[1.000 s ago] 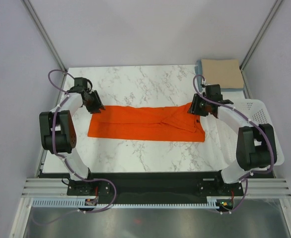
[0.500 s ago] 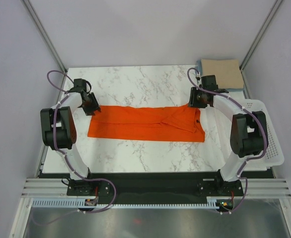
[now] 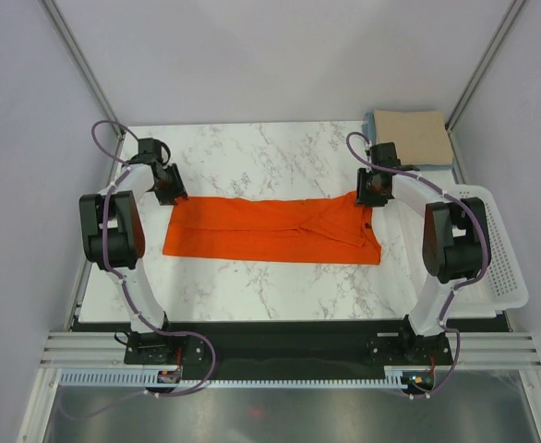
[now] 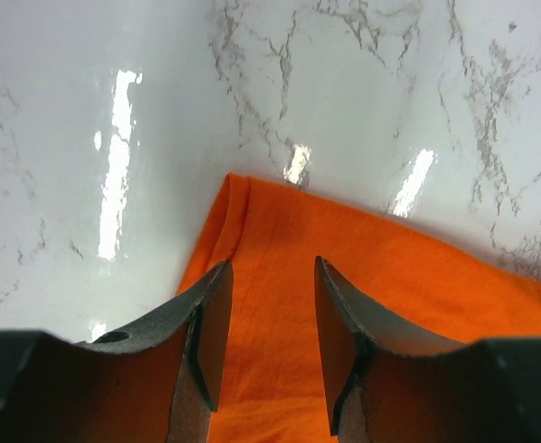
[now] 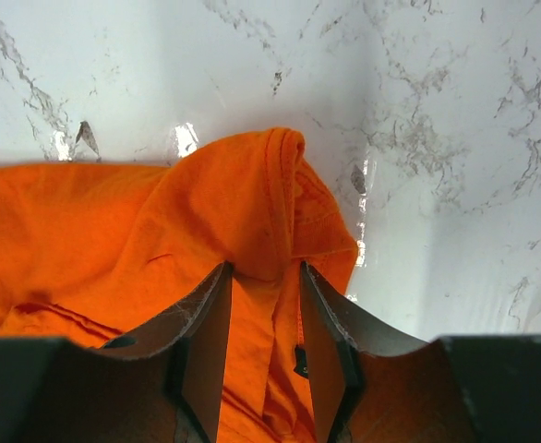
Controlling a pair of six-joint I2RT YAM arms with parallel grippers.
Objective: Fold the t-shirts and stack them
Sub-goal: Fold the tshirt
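The bright orange t-shirt lies flat as a long folded strip across the middle of the marble table. My left gripper is open over its far left corner, and the orange cloth shows between and below the fingers. My right gripper is open over the far right corner, its fingers straddling a bunched hem of the orange cloth. The tan-beige t-shirt lies folded at the back right on the light blue one, of which only an edge shows.
A white perforated basket stands at the table's right edge, beside the right arm. Frame posts rise at both back corners. The table's black front edge and both arm bases are at the bottom of the top view.
Both grippers have moved slightly toward the back, onto the orange shirt's far corners. The shirt lies as before.
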